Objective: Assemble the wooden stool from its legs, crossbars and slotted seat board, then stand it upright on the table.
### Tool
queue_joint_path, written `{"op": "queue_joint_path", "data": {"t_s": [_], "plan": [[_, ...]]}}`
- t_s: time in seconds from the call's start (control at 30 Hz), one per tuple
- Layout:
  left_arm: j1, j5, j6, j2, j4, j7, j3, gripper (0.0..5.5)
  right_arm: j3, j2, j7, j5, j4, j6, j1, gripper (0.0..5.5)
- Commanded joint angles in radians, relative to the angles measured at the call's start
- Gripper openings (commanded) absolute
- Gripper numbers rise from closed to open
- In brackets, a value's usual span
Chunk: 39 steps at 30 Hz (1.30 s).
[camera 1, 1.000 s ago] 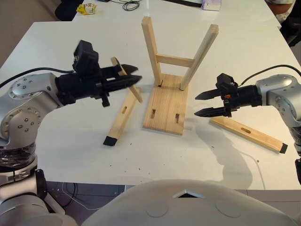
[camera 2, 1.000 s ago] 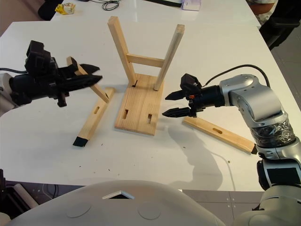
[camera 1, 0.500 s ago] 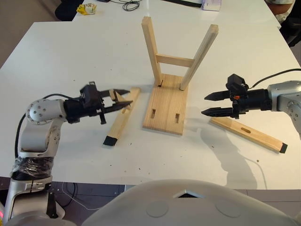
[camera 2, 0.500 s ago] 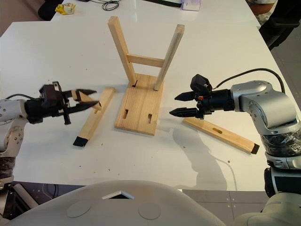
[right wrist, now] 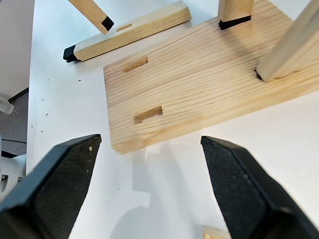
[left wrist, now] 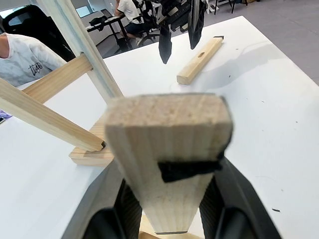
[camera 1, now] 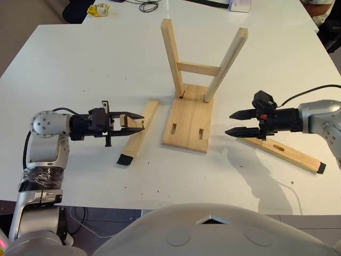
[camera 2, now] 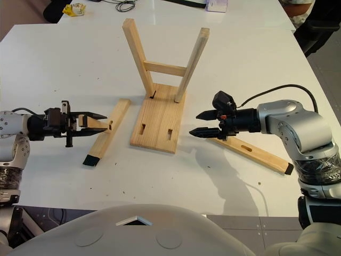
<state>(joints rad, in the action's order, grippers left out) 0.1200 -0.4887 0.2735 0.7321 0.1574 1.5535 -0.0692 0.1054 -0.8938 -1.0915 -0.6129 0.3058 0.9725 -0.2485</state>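
**Stick clamped on the left, nothing held on the right**

Centre first: seat board (camera 1: 186, 125) flat on the white surface (camera 1: 80, 64). Two upright legs (camera 1: 173, 58) planted in its far slots, leaning slightly apart and joined by a crossbar (camera 1: 198, 68). Near pair of slots (camera 1: 174, 128) unfilled.

Over to the left: left tool (camera 1: 143, 121) low above the surface, closed around a short stick (camera 1: 123, 121). Stick pinched between both fingers, one cut end right up against the wrist camera. Just past the fingertips, a loose leg (camera 1: 137, 136) flat on the surface, slot facing up, black cap at the near end, far end just beside the board's left edge.

Now the right: right tool (camera 1: 229, 123) spread wide with nothing between the fingers. Hovering just off the board's right edge, tips aimed at the board. Below and behind that tool, a second loose leg (camera 1: 290, 154) flat on the surface, slot up, black cap at the outer end, lying apart from the board.
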Motion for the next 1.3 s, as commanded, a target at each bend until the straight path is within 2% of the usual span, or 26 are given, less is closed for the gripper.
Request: {"op": "queue_joint_path", "data": {"t_s": [0.03,0.67,0.9,1.3], "plan": [[0.03,0.016,0.029,0.011,0.052,0.017,-0.004,1.31,-0.02,0.003,0.019,-0.023,0.037,0.014,0.025,3.7],[0.007,-0.01,0.108,0.058,0.105,0.06,-0.007,1.31,-0.054,-0.015,0.048,-0.105,0.105,0.092,0.029,3.7],[0.032,-0.003,0.126,0.021,0.124,0.046,-0.003,1.31,-0.041,0.006,0.075,-0.123,0.123,0.102,0.025,3.7],[-0.359,-0.082,0.002,-0.003,-0.191,-0.065,-0.027,1.31,-0.053,-0.004,0.081,-0.124,0.096,0.092,0.01,3.7]]}}
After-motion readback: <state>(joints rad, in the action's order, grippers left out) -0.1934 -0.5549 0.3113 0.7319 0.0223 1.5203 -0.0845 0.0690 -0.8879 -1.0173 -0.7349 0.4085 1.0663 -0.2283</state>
